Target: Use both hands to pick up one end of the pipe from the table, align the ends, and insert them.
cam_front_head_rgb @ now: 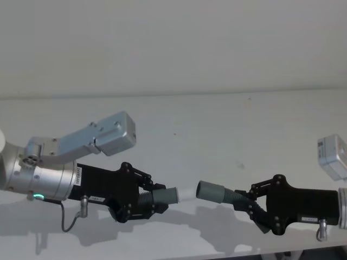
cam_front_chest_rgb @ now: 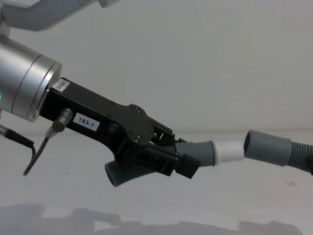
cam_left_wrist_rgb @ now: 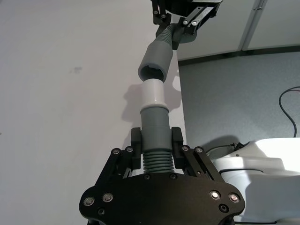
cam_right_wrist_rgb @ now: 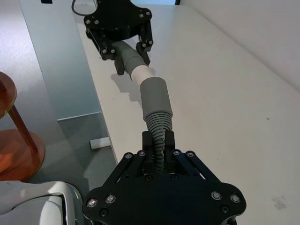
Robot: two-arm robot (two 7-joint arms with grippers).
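Hoses aloft: we judge them light and bendy; left gripper clamps the white-tipped hose, right gripper the longer hose, at the ribs.

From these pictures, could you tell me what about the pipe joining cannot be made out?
- Whether the white tip has entered the grey cuff: the views disagree; the head view shows the tip at the cuff's mouth, the right wrist view overlap.
- Right gripper: cut off by the chest view's right edge.
- Cuff's inside: dark in the left wrist view.
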